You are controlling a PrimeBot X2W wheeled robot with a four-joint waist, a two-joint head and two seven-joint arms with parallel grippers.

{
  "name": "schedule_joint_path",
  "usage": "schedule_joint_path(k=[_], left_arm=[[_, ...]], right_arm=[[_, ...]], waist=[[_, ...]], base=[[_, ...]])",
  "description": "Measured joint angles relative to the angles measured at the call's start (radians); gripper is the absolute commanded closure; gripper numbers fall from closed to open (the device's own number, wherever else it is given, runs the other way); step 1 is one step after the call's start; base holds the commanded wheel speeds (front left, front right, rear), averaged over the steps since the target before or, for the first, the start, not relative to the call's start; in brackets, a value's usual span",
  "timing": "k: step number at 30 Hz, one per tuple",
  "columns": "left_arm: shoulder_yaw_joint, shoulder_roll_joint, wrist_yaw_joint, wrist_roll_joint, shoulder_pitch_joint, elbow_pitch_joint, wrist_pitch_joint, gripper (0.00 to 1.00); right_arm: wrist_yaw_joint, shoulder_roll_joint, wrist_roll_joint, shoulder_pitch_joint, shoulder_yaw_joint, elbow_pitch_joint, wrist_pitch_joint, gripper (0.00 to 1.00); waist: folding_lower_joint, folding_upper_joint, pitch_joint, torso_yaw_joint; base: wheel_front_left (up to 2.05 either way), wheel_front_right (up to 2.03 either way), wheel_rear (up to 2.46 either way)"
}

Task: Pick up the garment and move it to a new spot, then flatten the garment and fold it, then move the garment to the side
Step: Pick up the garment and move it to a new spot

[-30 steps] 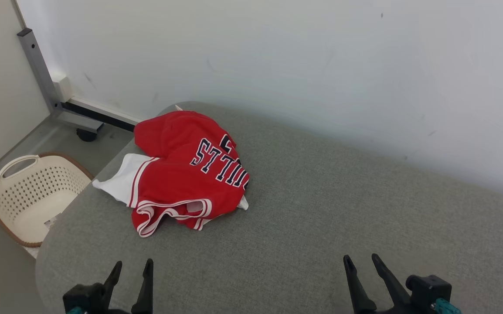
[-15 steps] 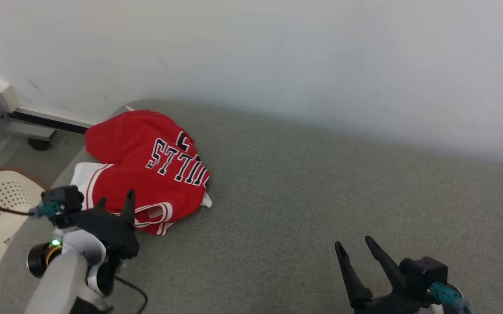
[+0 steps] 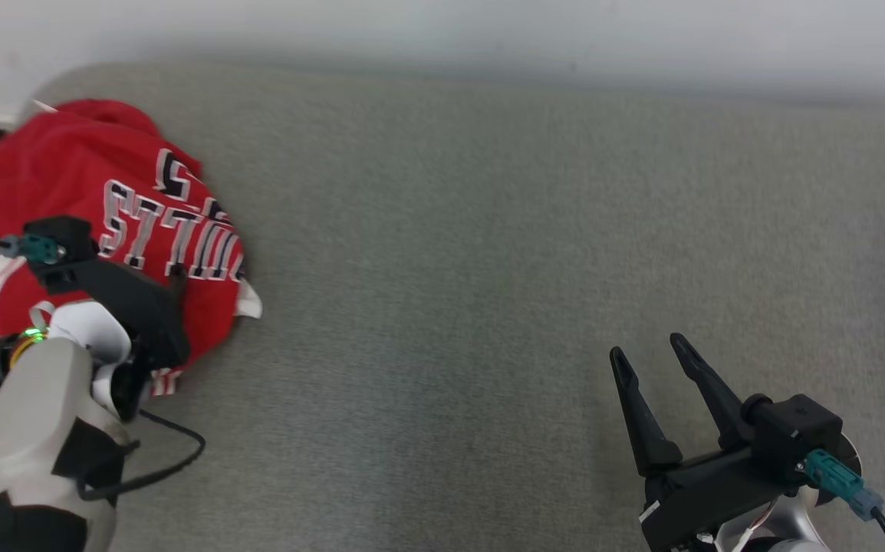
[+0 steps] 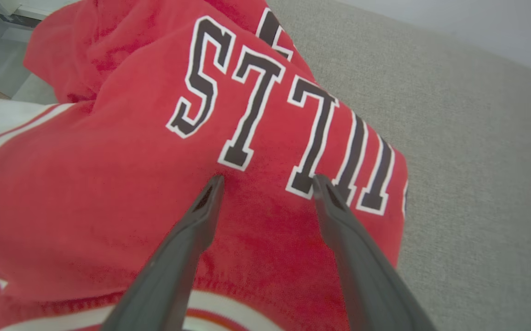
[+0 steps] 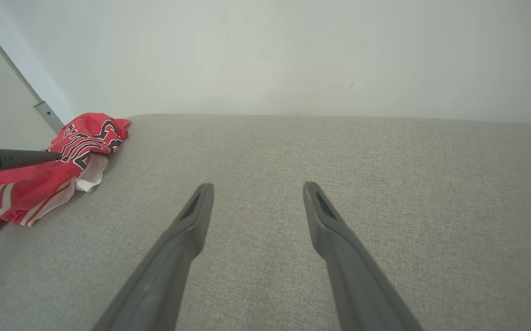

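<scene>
One red jersey (image 3: 82, 165) — crumpled, white trim, dark lettering inverted.

Dark block letters (image 4: 251, 110) outlined in white are printed on the red garment (image 4: 86, 207). Seen upside down, they are read as "ULLS". A further character above them is partly folded away and cannot be read.
</scene>
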Motion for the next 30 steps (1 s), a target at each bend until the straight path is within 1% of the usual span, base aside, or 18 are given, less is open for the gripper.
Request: schedule_joint_path(k=[2,4,6,9,12,13,14,15,16,21,27,30], left_arm=[[-0.002,0.012,0.003,0.001,-0.023,0.023,0.009,0.0],[-0.001,0.016,0.024,0.002,-0.043,0.039,0.009,0.0],[-0.003,0.017,0.051,0.012,-0.056,0.05,-0.004,0.0],[0.002,0.023,0.11,0.014,-0.07,0.082,-0.002,0.0],[0.003,0.031,0.143,0.018,-0.088,0.105,-0.002,0.0],[0.006,0.03,0.153,0.018,-0.09,0.111,-0.002,0.51],[0.005,0.031,0.16,0.018,-0.091,0.115,-0.004,0.71],[0.004,0.032,0.16,0.018,-0.091,0.119,-0.009,0.71],[0.001,0.033,0.162,0.019,-0.091,0.122,-0.013,1.0],[-0.017,0.029,0.159,0.029,-0.085,0.136,-0.029,1.0],[-0.044,0.031,0.126,0.042,-0.043,0.14,-0.059,1.0],[-0.053,0.033,0.111,0.046,-0.043,0.119,-0.082,1.0]], right_arm=[[0.0,0.0,-0.002,-0.003,-0.001,-0.012,0.0,0.0],[0.0,0.0,-0.005,-0.004,0.001,-0.017,0.0,0.0],[0.0,0.0,-0.006,-0.005,0.003,-0.021,-0.001,0.0],[0.0,0.0,-0.009,-0.01,0.005,-0.023,-0.002,0.0],[0.0,0.0,-0.011,-0.013,0.006,-0.021,-0.005,0.0],[0.0,0.0,-0.011,-0.014,0.005,-0.019,-0.005,0.0],[0.0,0.001,-0.012,-0.014,0.004,-0.016,-0.007,0.0],[0.0,0.001,-0.011,-0.014,0.003,-0.011,-0.008,0.0],[0.0,0.001,-0.011,-0.014,0.002,-0.007,-0.009,0.0],[0.0,0.003,0.001,-0.014,0.022,0.031,-0.018,0.0],[0.0,0.011,0.023,-0.003,0.039,0.11,-0.053,0.0],[0.0,0.015,0.035,0.019,0.037,0.148,-0.072,0.0]], waist=[[0.0,0.0,0.037,-0.019],[0.0001,0.0,0.071,-0.038],[0.0001,0.0,0.102,-0.055],[0.0,0.0,0.14,-0.081],[-0.0003,-0.0003,0.167,-0.105],[-0.0004,-0.0003,0.172,-0.113],[-0.0005,-0.0005,0.175,-0.12],[-0.0005,-0.0004,0.176,-0.125],[-0.0005,-0.0004,0.173,-0.128],[-0.0003,-0.0002,0.138,-0.135],[-0.0002,-0.0001,0.047,-0.133],[-0.0003,-0.0002,-0.012,-0.128]], base=[[0.0,0.0,0.0],[0.0,0.0,0.0],[0.0,0.0,0.0],[0.0,0.0,0.0],[0.0,0.0,0.0],[0.0,0.0,0.0],[0.0,0.0,0.0],[0.0,0.0,0.0],[0.0,0.0,0.0],[0.0,0.0,0.0],[0.0,0.0,0.0],[0.0,0.0,0.0]])
